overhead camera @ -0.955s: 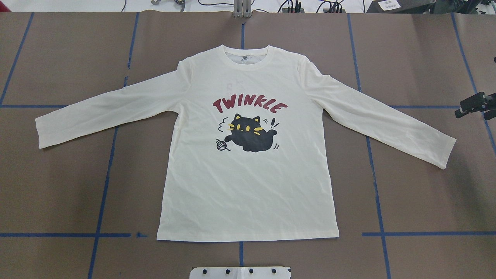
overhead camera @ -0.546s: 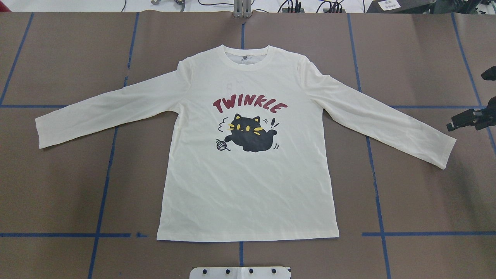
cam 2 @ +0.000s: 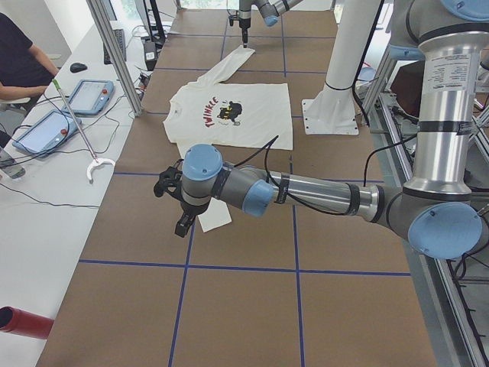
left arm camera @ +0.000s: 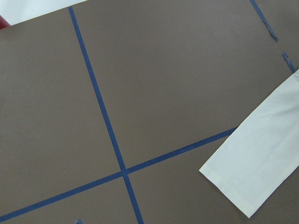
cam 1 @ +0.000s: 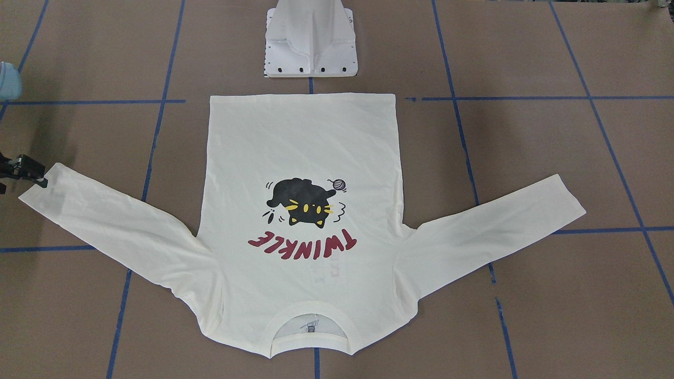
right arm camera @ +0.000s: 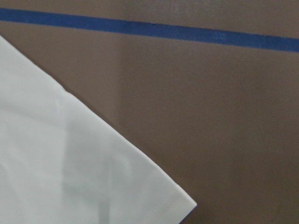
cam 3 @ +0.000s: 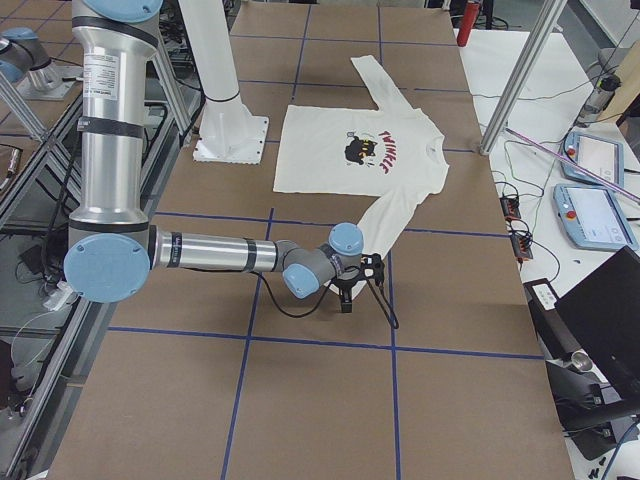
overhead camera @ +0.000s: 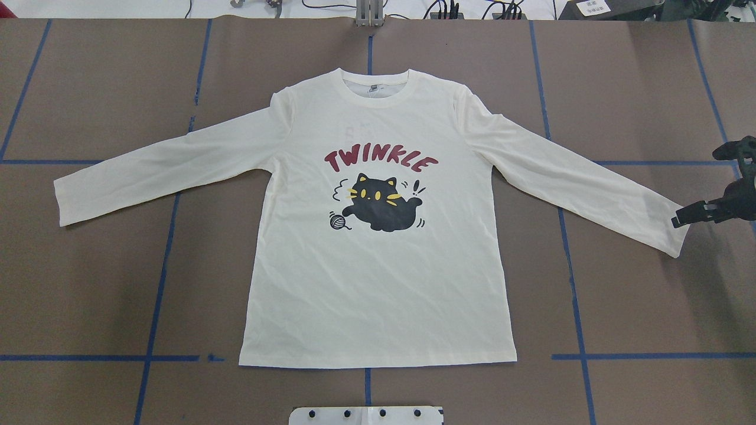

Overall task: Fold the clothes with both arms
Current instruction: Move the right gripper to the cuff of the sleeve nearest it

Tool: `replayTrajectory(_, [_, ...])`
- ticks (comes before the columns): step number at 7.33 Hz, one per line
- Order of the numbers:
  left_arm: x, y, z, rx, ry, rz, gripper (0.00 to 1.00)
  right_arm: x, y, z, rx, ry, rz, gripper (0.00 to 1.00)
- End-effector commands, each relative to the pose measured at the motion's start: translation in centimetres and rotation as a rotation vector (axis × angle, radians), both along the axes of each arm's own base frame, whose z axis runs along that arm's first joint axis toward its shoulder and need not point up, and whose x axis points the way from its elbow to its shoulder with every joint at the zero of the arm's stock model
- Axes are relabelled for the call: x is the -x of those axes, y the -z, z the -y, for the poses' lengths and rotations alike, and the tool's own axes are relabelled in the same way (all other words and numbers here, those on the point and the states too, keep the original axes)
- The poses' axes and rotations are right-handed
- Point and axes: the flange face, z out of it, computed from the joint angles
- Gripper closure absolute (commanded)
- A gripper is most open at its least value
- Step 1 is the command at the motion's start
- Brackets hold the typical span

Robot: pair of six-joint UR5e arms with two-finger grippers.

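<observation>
- Right gripper (overhead camera: 678,221): you can't tell whether the jaws are parted or closed. Only one dark finger profile shows, so the jaw state can't be read.
- At its tip is the cuff (overhead camera: 673,233) of the sleeve on that side. The tip overlaps the cuff's outer edge, but touching or just above it can't be told.
- Its wrist view shows only that cuff corner (right arm camera: 182,205) on brown table with a blue tape line (right arm camera: 149,29) beyond — no fingers in frame.
- Left gripper (cam 2: 182,220): it shows only in the left side view, so you can't tell the jaw state. It points down above the table.
- Just past those jaws, toward the shirt body, lies the other cuff (left arm camera: 243,182), flat and apart from the gripper.
- T-shirt (overhead camera: 378,283): it lies flat between the two grippers, print side up — black cat, red TWINKLE — with both sleeves spread outward. The neckline is away from the robot and the hem is near the white pedestal base (cam 1: 310,47).
- Table (overhead camera: 88,283): brown, with a blue tape grid.
</observation>
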Motion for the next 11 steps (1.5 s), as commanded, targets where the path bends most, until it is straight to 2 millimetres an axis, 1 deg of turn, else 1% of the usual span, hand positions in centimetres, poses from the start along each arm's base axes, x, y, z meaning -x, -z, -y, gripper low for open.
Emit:
replayTrajectory(1, [-0.04,-0.12,0.01,0.003,-0.001,-0.001,0.0,0.75,-0.01,-0.03,-0.004,0.016,0.01,0.04])
replayTrajectory(3, [0.03,-0.35,0.01,0.007,0.0,-0.002,0.0,1.13,0.4,0.07,-0.008,0.024,0.018,0.05])
replayTrajectory(4, [0.03,-0.48,0.02,0.008,-0.001,-0.002,0.0,1.22,0.64,0.08,-0.011,0.025,0.02,0.08])
replayTrajectory(5, [-0.05,-0.49,0.03,0.008,-0.002,-0.002,0.0,1.07,0.53,-0.12,-0.004,0.025,0.023,0.3])
replayTrajectory(6, [0.03,-0.49,0.02,0.009,0.0,-0.002,0.0,1.04,0.32,-0.38,0.003,0.029,0.024,0.34])
replayTrajectory(8, [0.03,-0.49,0.02,0.009,0.0,-0.002,0.0,0.87,0.0,-0.64,0.008,0.029,0.019,0.34])
replayTrajectory(9, [0.03,-0.49,0.02,0.009,0.0,-0.002,0.0,0.83,-0.13,-0.72,0.013,0.029,0.016,0.44])
replayTrajectory(10, [0.03,-0.49,0.02,0.009,0.0,-0.002,0.0,0.84,0.0,-0.7,0.012,0.029,0.017,0.65])
replayTrajectory(11, [0.03,-0.49,0.02,0.01,0.001,-0.003,0.0,0.92,0.28,-0.54,0.008,0.027,0.018,0.76])
